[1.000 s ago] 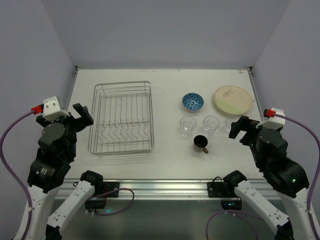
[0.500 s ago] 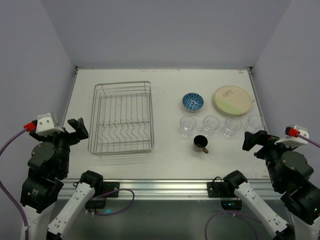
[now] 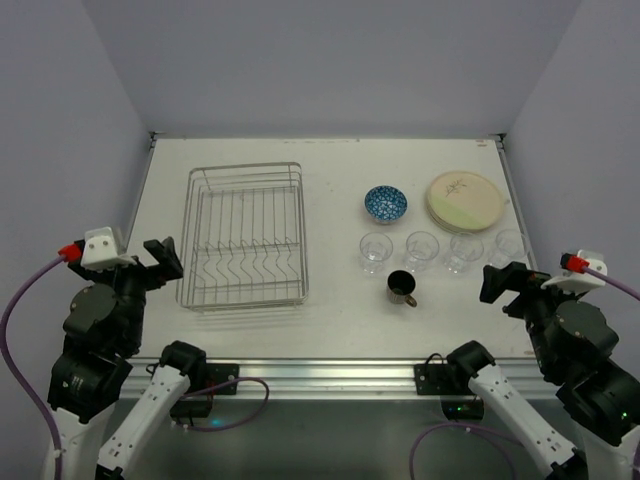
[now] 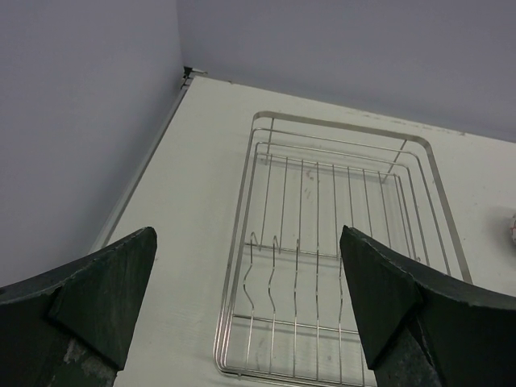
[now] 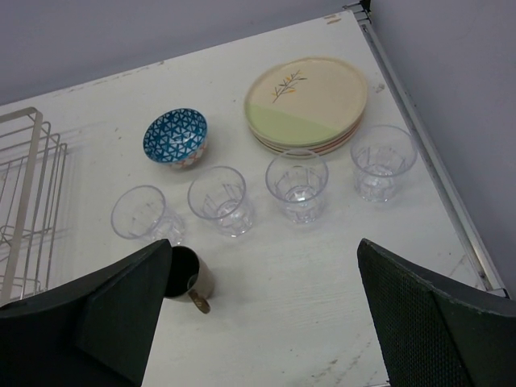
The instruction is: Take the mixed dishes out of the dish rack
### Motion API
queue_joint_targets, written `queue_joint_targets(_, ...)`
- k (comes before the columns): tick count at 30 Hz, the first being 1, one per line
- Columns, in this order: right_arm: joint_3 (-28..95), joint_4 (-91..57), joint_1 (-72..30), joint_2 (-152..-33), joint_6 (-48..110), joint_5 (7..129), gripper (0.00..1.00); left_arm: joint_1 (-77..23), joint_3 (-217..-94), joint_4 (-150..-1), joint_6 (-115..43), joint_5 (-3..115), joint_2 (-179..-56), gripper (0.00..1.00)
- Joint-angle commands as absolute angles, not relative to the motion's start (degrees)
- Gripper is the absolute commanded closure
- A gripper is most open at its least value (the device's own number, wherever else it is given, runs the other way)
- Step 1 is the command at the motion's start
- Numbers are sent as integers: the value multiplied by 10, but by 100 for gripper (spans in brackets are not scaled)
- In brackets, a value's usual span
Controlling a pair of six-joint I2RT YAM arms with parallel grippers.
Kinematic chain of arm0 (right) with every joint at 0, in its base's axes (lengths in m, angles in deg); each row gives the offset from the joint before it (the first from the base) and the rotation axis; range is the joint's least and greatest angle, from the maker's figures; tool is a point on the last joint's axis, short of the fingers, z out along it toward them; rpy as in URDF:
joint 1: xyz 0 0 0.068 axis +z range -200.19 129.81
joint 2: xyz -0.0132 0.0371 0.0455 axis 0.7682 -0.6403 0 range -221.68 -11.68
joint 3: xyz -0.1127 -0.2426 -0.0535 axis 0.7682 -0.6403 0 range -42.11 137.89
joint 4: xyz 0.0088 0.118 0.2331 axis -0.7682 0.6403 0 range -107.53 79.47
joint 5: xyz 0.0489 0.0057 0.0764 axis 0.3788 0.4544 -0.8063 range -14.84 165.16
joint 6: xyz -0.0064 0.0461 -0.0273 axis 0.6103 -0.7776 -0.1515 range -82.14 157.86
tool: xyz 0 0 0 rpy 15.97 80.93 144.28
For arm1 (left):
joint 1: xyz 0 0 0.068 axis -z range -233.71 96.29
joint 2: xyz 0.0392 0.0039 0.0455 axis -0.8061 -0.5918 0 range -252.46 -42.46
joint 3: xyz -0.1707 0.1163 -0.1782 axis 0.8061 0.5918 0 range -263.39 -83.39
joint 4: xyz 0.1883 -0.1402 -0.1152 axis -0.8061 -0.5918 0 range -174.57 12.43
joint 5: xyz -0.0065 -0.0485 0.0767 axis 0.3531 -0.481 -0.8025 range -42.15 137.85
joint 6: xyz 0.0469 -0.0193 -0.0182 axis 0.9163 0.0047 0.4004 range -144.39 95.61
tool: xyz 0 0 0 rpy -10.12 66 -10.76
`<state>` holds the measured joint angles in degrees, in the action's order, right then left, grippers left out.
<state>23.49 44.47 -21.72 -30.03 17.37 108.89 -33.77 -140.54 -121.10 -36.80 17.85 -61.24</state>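
Since a second ago I have seen both arms draw back toward the near edge of the tabletop (image 3: 330, 180). The right one no longer hangs over the row of glasses, and the left one has dropped back from the rack's side.

My left hand (image 3: 163, 258) stands spread as wide as it goes. It holds nothing and touches nothing. In the left wrist view its two dark fingers (image 4: 105, 298) frame the scene. The dish rack (image 3: 243, 240) lies ahead of the hand and a little to its right, near but apart from it, flat on the tabletop, its long side running away from me.

My right hand (image 3: 505, 288) is just as wide open, and it too is empty and in contact with nothing. The four clear glasses (image 3: 421, 250) stand upright in a row ahead of it and to its left. The one at the right end is the nearest to the hand, though well clear of its fingers. The small dark mug (image 3: 402, 288) sits to the hand's left, nearer me than the glasses and just beside the two at the left end. Beyond the glasses, straight ahead of the hand, the cream plates (image 3: 466, 199) lie stacked. The blue-patterned bowl (image 3: 385, 203) stands to their left, apart from them. All these dishes rest on the tabletop, well to the right of the rack.
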Motion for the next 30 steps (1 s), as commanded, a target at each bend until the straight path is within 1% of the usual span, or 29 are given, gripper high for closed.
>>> queue_joint_targets(1, 227, 420, -218, -294, 184, 1081, 1, -339, -1393, -1172, -363, 204, -608, 0)
queue_joint_targets(13, 182, 370, -217, -256, 192, 1084, 1, -339, -1374, -1135, -361, 220, -625, 0)
queue_joint_targets(30, 163, 357, -218, -267, 196, 1086, 1, -339, -1361, -1105, -359, 231, -640, 0)
